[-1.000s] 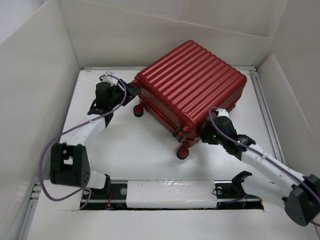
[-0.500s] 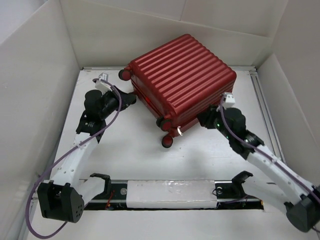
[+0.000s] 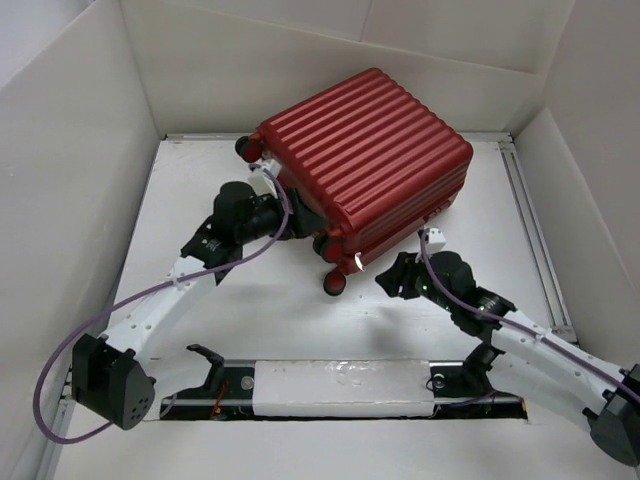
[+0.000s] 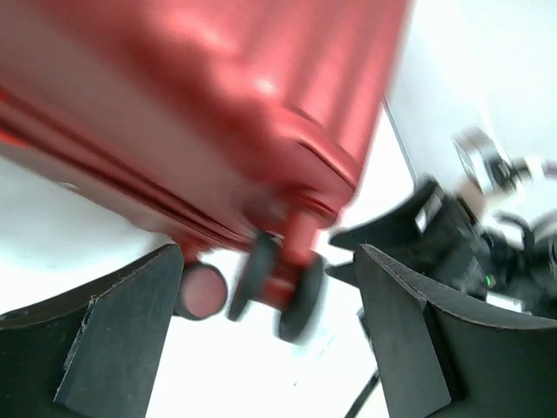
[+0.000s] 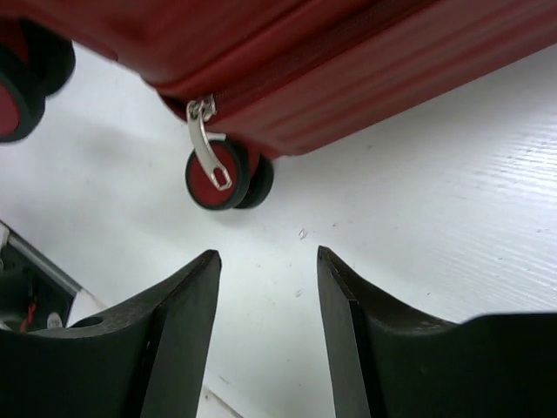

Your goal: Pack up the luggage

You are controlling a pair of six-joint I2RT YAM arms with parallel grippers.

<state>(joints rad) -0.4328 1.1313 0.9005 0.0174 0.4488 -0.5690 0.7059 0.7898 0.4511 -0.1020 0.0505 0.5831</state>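
The white table carries the luggage at its far middle. The luggage is closed and lies flat with its ribbed red shell up, turned at a slant to the table's edges.

The left arm reaches in from the near left. The left gripper sits just beside the luggage's near-left side, released, with its jaws wide apart. The wrist view is blurred, and there the gripper frames a pair of dark wheels without clasping them. Contact with the shell cannot be told.

The right gripper is low over the table near the luggage's near corner. It is also released, with only bare table between its jaws.

Ahead of it are a corner wheel and a silver zip pull hanging over that wheel.
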